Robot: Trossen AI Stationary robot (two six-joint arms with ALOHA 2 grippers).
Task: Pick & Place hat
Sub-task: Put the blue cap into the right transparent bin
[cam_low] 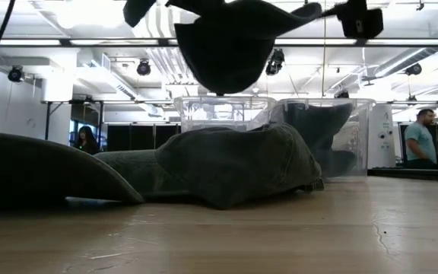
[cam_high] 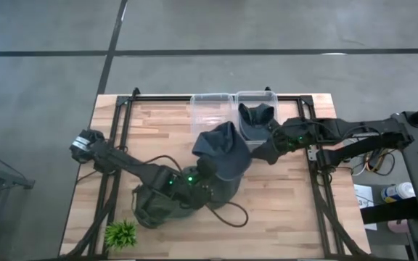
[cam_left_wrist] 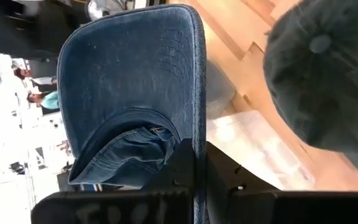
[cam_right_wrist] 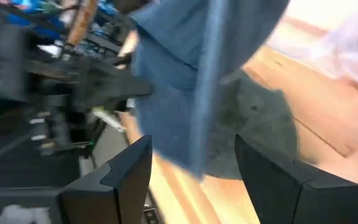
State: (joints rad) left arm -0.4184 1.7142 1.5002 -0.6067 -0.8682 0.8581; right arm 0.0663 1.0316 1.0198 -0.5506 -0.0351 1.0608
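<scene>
Matt denim hat (cam_left_wrist: 129,93), clear plastic bins (cam_high: 212,109), wood table (cam_high: 281,196).

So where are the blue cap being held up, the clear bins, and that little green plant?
blue cap (cam_high: 223,148): high view, on its crown.
clear bins (cam_high: 210,110): high view, on the floor of the empty left bin.
green plant (cam_high: 120,234): high view, on its leaves.

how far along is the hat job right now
Done: one dark hat already sits in the right clear bin. In hand: the left gripper is shut on the blue denim hat, held up off the table beside the bins, while the right gripper stands open next to it. Left: the olive hat lies on the table, and the left clear bin looks empty.
</scene>
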